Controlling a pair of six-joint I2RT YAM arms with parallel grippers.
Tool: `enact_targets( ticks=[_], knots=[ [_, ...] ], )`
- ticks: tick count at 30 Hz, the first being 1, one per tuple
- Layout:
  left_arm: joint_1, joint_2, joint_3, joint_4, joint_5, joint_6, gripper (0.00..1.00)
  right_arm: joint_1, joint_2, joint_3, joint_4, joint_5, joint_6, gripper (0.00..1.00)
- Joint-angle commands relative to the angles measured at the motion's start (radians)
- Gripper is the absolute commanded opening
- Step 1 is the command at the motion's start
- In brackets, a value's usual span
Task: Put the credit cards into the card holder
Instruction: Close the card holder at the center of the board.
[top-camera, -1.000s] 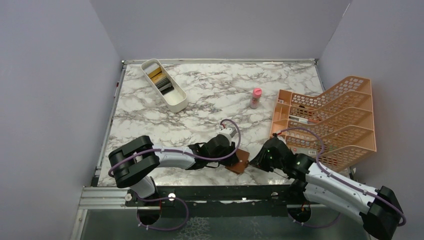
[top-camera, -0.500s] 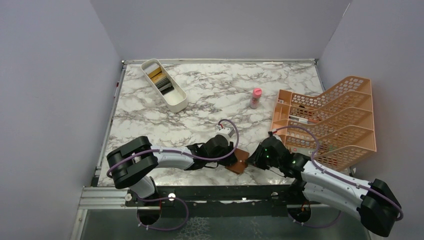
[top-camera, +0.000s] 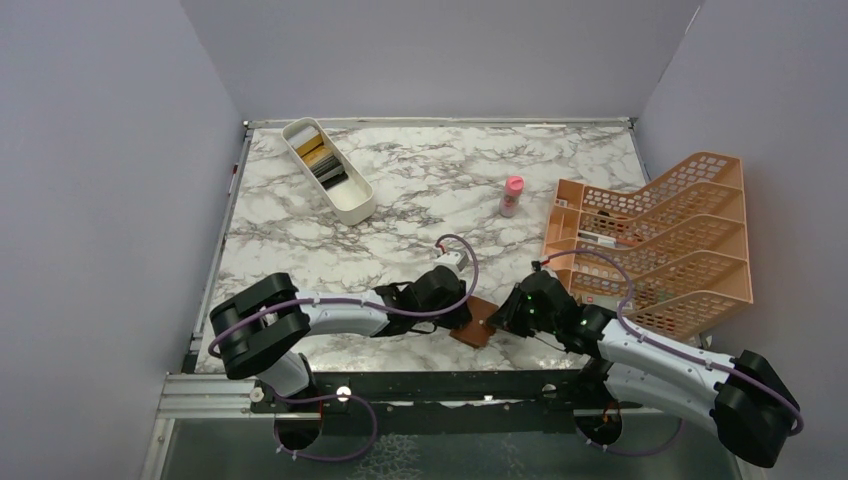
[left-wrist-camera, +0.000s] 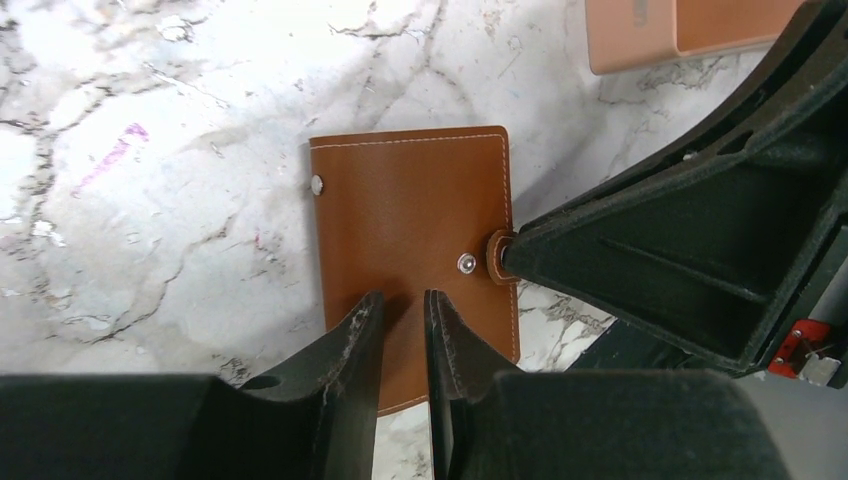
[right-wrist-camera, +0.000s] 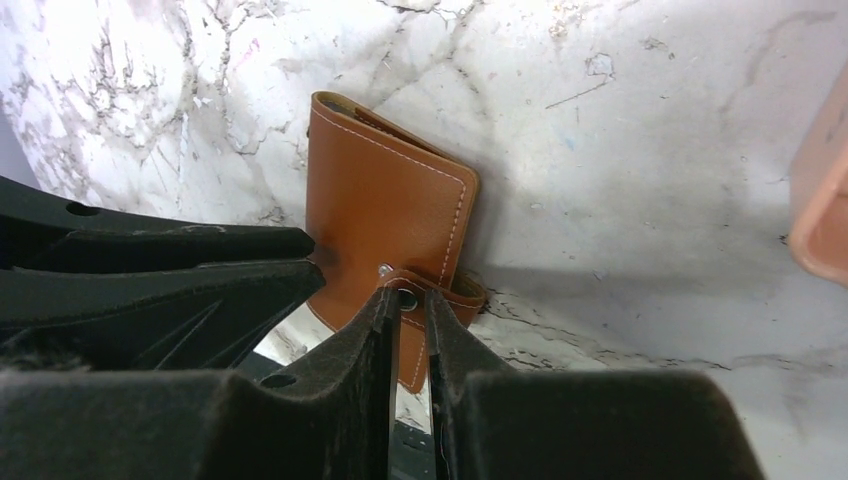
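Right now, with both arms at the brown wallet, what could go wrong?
The wallet is closed and lies near the front edge of the table; a pull could drag it off. The right fingers hold only its small snap strap, which may slip free. The left fingers touch one end, so it might pivot.

**Twin arms in white and black, laced with purple cable**

The left arm (top-camera: 340, 314) and right arm (top-camera: 655, 362) share one build: pale grey-white rounded links between bulky matt black joint housings (top-camera: 262, 322). A thin purple cable (top-camera: 477, 268) runs along each arm and loops free near the wrist, where the left arm carries a small white connector (top-camera: 447, 258). Green indicator lights (top-camera: 541, 301) glow on the right arm's dark wrist. Up close, the left gripper (left-wrist-camera: 402, 300) and right gripper (right-wrist-camera: 410, 298) show black wedge-shaped fingers (left-wrist-camera: 350, 345), scuffed pale at the tips. The right gripper's body is ribbed, with a red fitting (left-wrist-camera: 800, 345).
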Motion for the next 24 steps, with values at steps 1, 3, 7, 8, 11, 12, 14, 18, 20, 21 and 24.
enact_targets(
  ticks=[1, 3, 7, 8, 11, 12, 14, 18, 20, 21, 24],
  knots=[
    [0.008, -0.035, 0.044, -0.119, -0.063, 0.004, 0.25, 0.006, -0.006, -0.007, 0.04, -0.024, -0.01, 0.2],
    [0.011, -0.035, 0.043, -0.123, -0.061, 0.008, 0.27, 0.006, 0.002, -0.009, 0.042, -0.032, -0.008, 0.2],
    [0.015, -0.012, 0.046, -0.099, -0.026, 0.019, 0.33, 0.006, 0.007, -0.017, 0.049, -0.038, 0.002, 0.19],
    [0.015, -0.003, 0.048, -0.095, -0.016, 0.024, 0.34, 0.006, 0.005, -0.021, 0.055, -0.041, 0.003, 0.19],
    [0.015, 0.025, 0.056, -0.084, 0.008, 0.031, 0.36, 0.006, 0.006, -0.028, 0.065, -0.044, 0.009, 0.2],
    [0.016, 0.031, 0.057, -0.082, 0.014, 0.033, 0.36, 0.006, 0.008, -0.028, 0.066, -0.044, 0.011, 0.2],
    [0.016, 0.04, 0.057, -0.071, 0.024, 0.035, 0.37, 0.006, 0.012, -0.026, 0.067, -0.041, 0.01, 0.2],
    [0.015, 0.068, 0.053, -0.041, 0.05, 0.028, 0.36, 0.006, 0.021, -0.027, 0.077, -0.034, 0.011, 0.2],
    [0.015, 0.08, 0.048, -0.025, 0.066, 0.02, 0.34, 0.006, 0.026, -0.025, 0.083, -0.031, 0.011, 0.2],
    [0.015, 0.082, 0.045, -0.02, 0.069, 0.018, 0.32, 0.006, 0.028, -0.025, 0.086, -0.031, 0.012, 0.2],
    [0.015, 0.085, 0.043, -0.018, 0.072, 0.015, 0.3, 0.006, 0.032, -0.025, 0.094, -0.03, 0.015, 0.2]
  ],
)
